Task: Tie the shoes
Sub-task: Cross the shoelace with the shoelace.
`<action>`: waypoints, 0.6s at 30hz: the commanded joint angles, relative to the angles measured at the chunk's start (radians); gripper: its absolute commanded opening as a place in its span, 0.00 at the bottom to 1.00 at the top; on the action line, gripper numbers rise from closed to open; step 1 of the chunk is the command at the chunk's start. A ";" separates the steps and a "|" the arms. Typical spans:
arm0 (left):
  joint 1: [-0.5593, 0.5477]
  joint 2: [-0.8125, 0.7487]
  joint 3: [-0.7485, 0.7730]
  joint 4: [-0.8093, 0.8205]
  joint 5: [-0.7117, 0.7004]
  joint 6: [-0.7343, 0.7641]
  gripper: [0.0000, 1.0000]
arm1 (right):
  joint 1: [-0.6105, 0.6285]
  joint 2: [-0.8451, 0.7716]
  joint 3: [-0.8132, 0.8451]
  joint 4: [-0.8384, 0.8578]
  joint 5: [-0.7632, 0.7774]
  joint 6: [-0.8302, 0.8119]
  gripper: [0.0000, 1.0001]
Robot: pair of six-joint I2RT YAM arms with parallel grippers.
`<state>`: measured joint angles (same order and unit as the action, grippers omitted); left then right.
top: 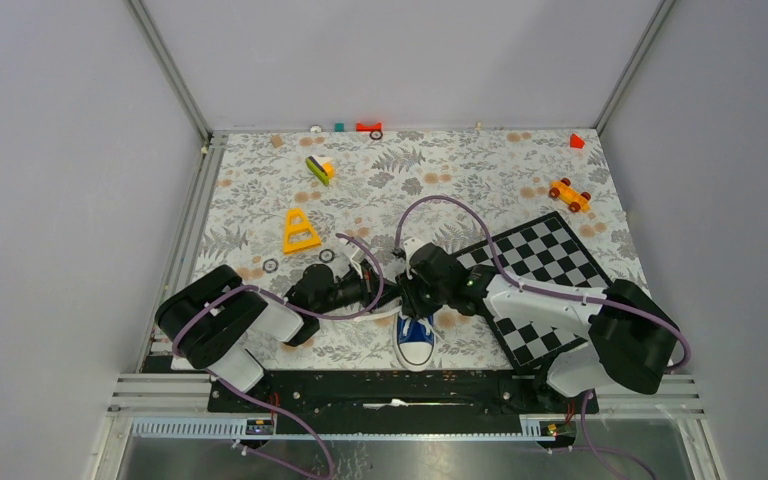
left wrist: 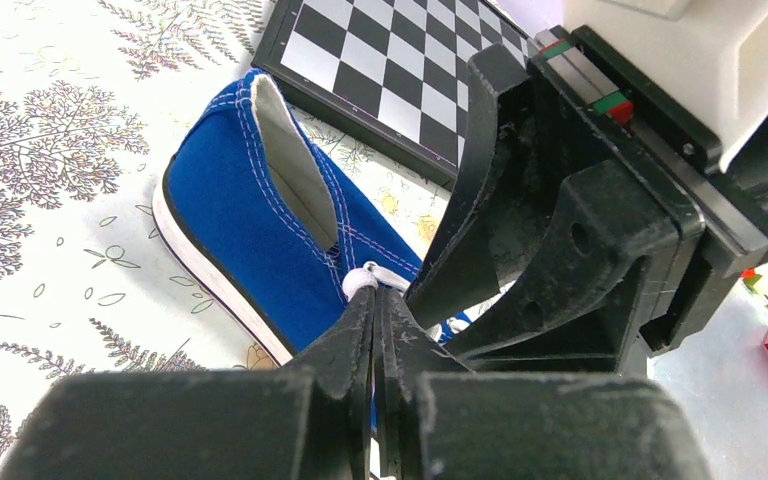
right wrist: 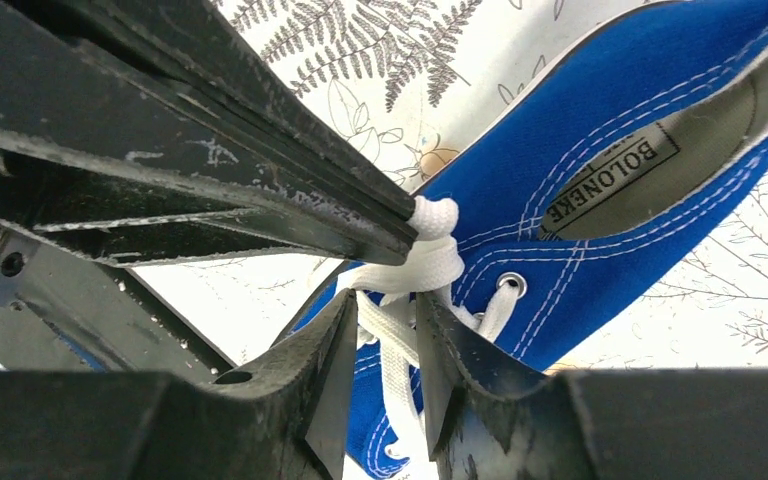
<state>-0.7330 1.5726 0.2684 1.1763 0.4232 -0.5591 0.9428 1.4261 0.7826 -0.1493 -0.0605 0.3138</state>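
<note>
The shoe (top: 416,342), a small blue canvas sneaker with white sole and toe cap, lies near the table's front edge with its toe toward that edge. Both grippers meet over its laced part. My left gripper (left wrist: 374,292) is shut on a bunched bit of white lace (left wrist: 362,278) at its very tip. In the right wrist view that same pinched lace (right wrist: 434,217) shows as a small knot-like wad above the eyelets. My right gripper (right wrist: 388,312) stands open just below it. A flat lace strand (right wrist: 397,365) runs loosely through its gap, and neither finger presses on it.
A black-and-white chessboard (top: 545,268) lies to the right of the shoe, under the right arm. Farther back are a yellow triangular frame (top: 300,232), a green-yellow toy (top: 319,167), an orange toy car (top: 569,194) and red blocks (top: 368,127).
</note>
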 commanded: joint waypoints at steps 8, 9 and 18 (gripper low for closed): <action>0.006 -0.002 0.006 0.071 0.021 -0.003 0.00 | 0.068 0.054 0.082 -0.061 0.209 -0.037 0.36; 0.006 -0.002 0.006 0.071 0.021 -0.002 0.00 | 0.073 0.060 0.085 -0.063 0.220 -0.034 0.36; 0.006 0.003 0.003 0.077 0.022 -0.004 0.00 | 0.098 0.121 0.123 -0.103 0.358 0.001 0.38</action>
<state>-0.7330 1.5726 0.2684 1.1763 0.4259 -0.5594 1.0302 1.5124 0.8577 -0.2028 0.1501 0.3077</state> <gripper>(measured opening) 0.010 0.365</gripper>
